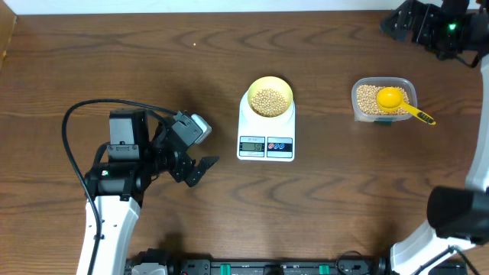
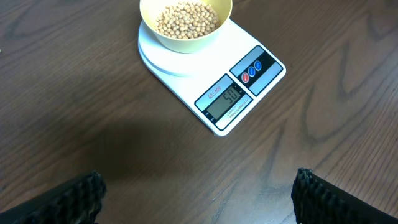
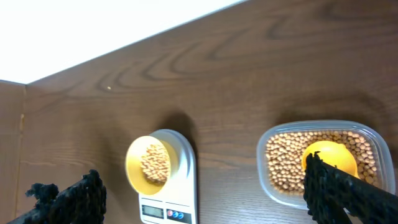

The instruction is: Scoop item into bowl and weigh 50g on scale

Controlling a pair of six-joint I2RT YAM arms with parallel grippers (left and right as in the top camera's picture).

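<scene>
Beans (image 2: 186,17) fill the bowl (image 2: 185,43), centred on the scale (image 2: 202,74) so it reads true. The scoop (image 1: 391,98) lies in the tub (image 1: 356,95). Both pincers, left gripper (image 2: 199,202) and right gripper (image 3: 205,199), gape apart and empty, well clear of the platform, likely to avoid disturbing the reading.

Clear tub (image 1: 356,111) on dark wooden table (image 1: 114,53); yellow scoop (image 1: 392,98) lying inside.

Pale yellow bowl (image 2: 185,45), white scale (image 2: 205,74), tan beans (image 2: 186,18) (dark wood-grain table (image 2: 93,124))

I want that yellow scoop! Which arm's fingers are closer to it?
Right. The right fingers hover just past the scoop in its tub; the left fingers are far away, on the scale's other side.
</scene>
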